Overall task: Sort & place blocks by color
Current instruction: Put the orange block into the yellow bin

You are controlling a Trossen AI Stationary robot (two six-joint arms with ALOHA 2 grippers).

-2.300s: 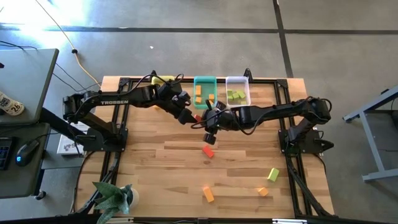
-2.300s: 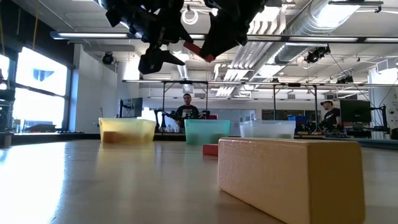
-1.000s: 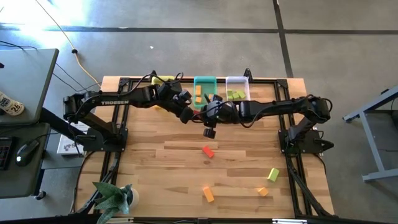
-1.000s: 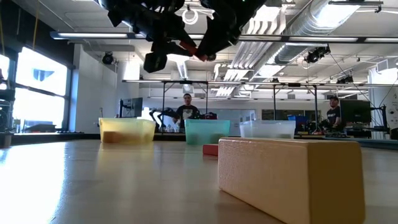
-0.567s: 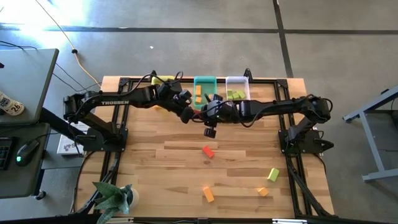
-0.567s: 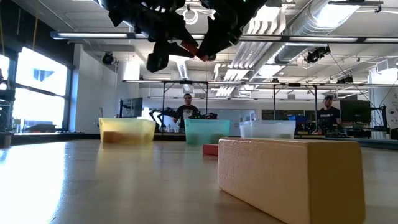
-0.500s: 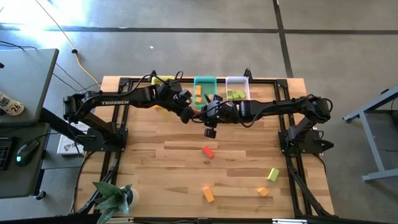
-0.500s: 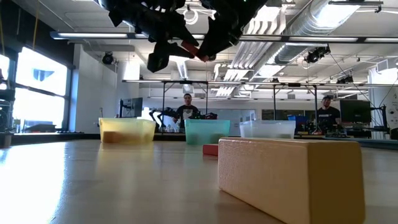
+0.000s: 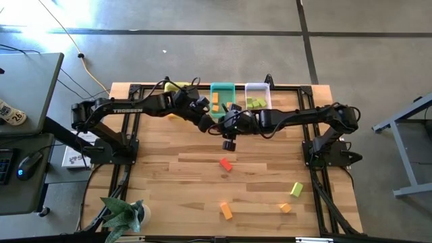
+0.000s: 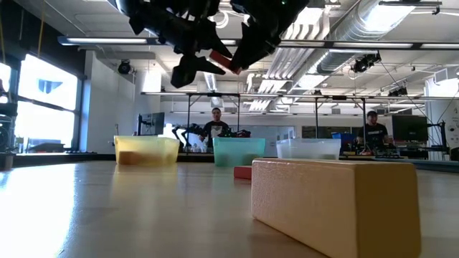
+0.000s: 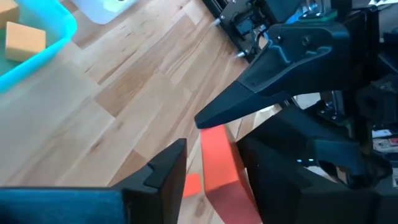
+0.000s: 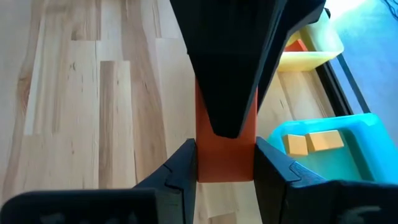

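While the two arms met above the middle of the table (image 9: 169, 175), in front of the row of bins, a handover of one red block (image 12: 225, 146) seemed to be under way. Farthest left sat the yellow bin (image 10: 147, 151), with at least one reddish piece in it as the right wrist view showed. The left gripper (image 9: 204, 119) reached in from that side, its fingers spread either side of the block without clearly pressing on it, so I took it as open. Between the two, held up off the wood, the red block was clamped in the right gripper (image 9: 223, 124), whose fingers pinched its long flat sides. It looked like a stiff, solid little bar, light enough for a fingertip hold and not something that would crush or bend; its smooth painted faces might slide if gripped near a corner. The free end sticking out past the right fingers looked like the sensible place for the left to take it, square across two flat faces. Next came the teal bin (image 9: 222, 96) with orange pieces, then the clear bin (image 9: 258, 98) with green ones. Other blocks lay loose nearer the front edge: a red one (image 9: 225, 164), two orange ones (image 9: 226, 210) and a green one (image 9: 296, 190).
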